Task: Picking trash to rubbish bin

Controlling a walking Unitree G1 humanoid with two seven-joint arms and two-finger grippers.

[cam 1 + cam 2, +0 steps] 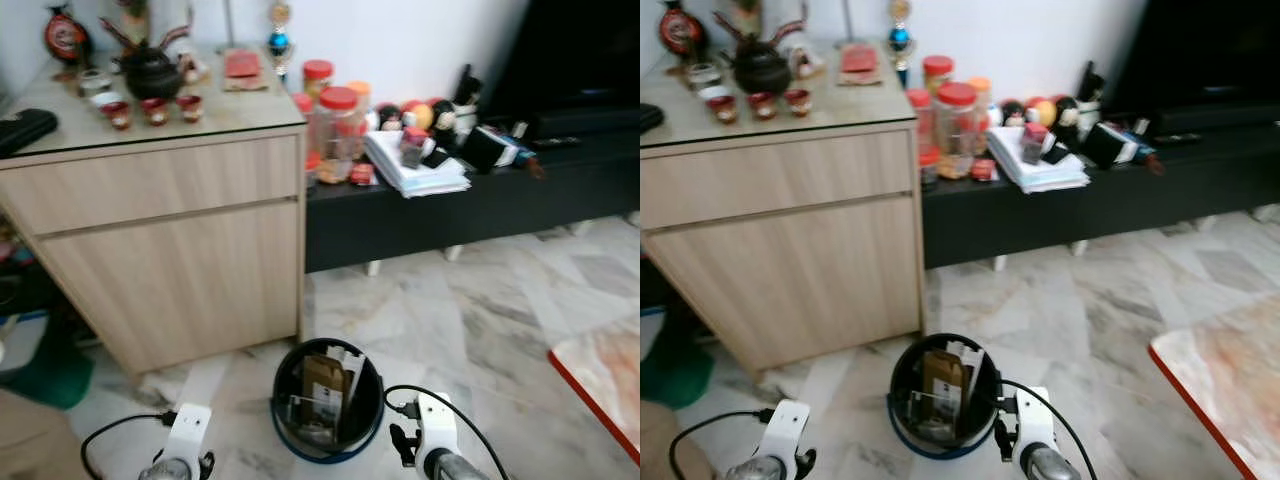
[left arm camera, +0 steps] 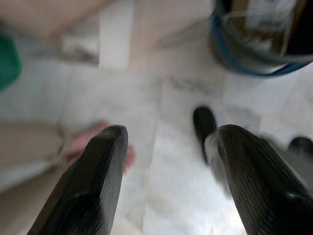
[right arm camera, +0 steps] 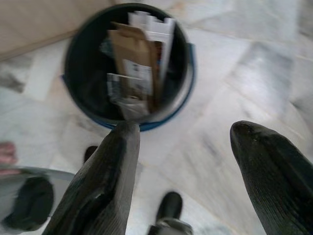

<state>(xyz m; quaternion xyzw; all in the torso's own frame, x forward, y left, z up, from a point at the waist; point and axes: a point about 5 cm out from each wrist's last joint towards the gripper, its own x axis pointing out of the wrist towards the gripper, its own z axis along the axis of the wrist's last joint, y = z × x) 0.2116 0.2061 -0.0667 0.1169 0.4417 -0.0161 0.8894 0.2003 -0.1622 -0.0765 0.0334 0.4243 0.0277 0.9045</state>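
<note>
Marble floor (image 1: 470,310): rubbish bin (image 1: 328,400) between both open, empty end effectors.

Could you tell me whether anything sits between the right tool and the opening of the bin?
Nothing visible does. The right tool is open and empty above bare marble floor, and the bin sits just ahead, its mouth uncovered, with cardboard already inside.

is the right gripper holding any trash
No, the right gripper has its fingers spread apart with only floor between them, beside the bin.
</note>
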